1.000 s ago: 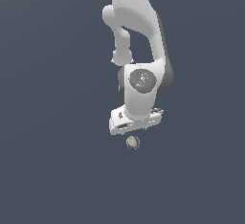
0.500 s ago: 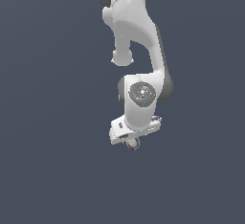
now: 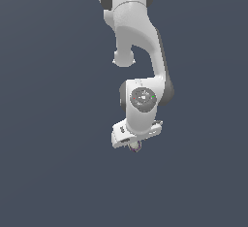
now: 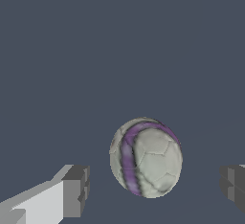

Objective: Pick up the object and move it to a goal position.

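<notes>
The object (image 4: 146,157) is a small pale grey-beige ball with a purple band, lying on the dark grey floor. It sits between my two dark fingertips (image 4: 76,189) with a gap on either side, touching neither. My gripper (image 4: 155,187) is open around it. In the exterior view the white hand hangs straight down from the arm, and the gripper (image 3: 134,145) has come down over the object (image 3: 137,147), of which the larger part still shows below the hand.
A flat, uniform dark grey floor (image 3: 58,172) stretches all around. Only the white arm (image 3: 135,37) stands above it.
The arm has lowered its hand over the ball. A second ago the ball lay fully in sight below the fingers; now the hand hides only its upper part.
</notes>
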{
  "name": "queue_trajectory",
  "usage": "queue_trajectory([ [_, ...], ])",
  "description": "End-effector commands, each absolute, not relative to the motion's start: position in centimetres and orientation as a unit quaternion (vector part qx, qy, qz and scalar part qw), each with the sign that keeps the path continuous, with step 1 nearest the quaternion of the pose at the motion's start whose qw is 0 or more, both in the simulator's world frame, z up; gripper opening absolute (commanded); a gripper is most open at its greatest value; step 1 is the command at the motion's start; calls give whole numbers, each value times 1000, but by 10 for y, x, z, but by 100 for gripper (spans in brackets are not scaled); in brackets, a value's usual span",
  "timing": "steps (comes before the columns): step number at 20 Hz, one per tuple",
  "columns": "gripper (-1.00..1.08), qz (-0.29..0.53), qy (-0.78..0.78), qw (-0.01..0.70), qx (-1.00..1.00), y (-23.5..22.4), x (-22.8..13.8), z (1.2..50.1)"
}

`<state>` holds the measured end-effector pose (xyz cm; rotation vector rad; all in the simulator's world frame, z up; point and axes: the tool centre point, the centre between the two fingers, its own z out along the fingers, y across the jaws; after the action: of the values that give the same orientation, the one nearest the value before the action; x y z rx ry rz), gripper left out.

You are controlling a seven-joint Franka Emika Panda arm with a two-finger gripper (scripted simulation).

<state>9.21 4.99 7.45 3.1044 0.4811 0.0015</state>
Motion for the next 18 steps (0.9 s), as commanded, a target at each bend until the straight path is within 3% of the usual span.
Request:
queue_trajectory([
  [1,100,0,153,0,988,50,91,61],
  [11,100,0,154,0,988,50,93,37],
  [12,-100,0,154,0,988,50,93,37],
  [18,-100,0,154,0,988,50,93,37],
])
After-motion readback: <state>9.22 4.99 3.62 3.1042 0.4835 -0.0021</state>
